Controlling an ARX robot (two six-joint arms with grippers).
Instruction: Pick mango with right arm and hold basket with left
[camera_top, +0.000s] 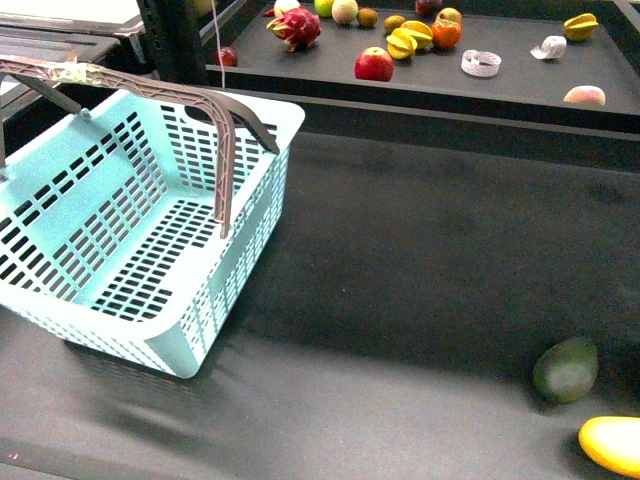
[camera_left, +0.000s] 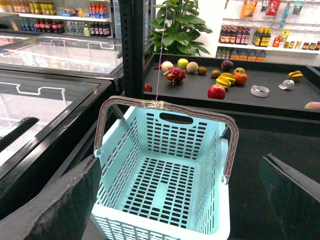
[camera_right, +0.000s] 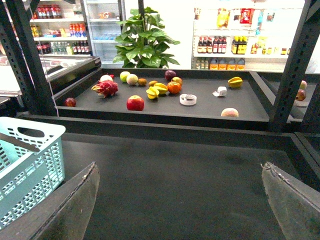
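The mango, bright yellow and smooth, lies at the front right corner of the dark table, partly cut off by the picture's edge. The light blue basket stands empty at the left, its grey-brown handles swung up. Neither arm shows in the front view. My left gripper hangs open above the basket, a finger on each side of it. My right gripper is open over bare table, with the basket's corner beside one finger. The mango is out of the wrist views.
A dull dark green oval fruit lies just beside the mango. A raised back shelf carries a red apple, a dragon fruit, star fruits and several other fruits. A black upright post stands behind the basket.
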